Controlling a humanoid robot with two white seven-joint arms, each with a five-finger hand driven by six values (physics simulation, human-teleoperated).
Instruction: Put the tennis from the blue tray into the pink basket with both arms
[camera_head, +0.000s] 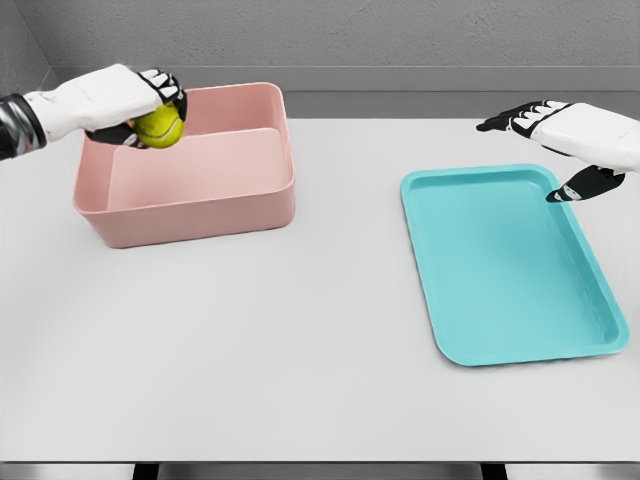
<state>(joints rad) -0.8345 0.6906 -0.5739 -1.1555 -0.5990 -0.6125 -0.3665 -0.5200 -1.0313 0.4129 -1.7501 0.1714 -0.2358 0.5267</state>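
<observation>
White-shelled with black finger joints, the left hand (135, 100) is curled around a fuzzy yellow-green tennis ball (159, 127), so it's clearly holding it. The ball hangs from the fingers over the far-left corner of the pink rectangular plastic basket (255, 205), just above the rim there, not resting on the bottom as far as I can tell. The left arm comes in from the picture's left edge, right beside that same corner.

Off to the right of the basket, well apart from it, the right hand (560, 135) floats with its fingers spread out loose and nothing in them. The thumb tip points down toward the far-right corner of the flat turquoise-blue plastic tray (520, 345), though I can't tell if it actually touches the tray.

The tray itself sits right of the basket with a wide gap between them, angled a bit. Both the basket and the tray sit on a plain pale grey counter (250, 350), with a grey wall behind the basket.
</observation>
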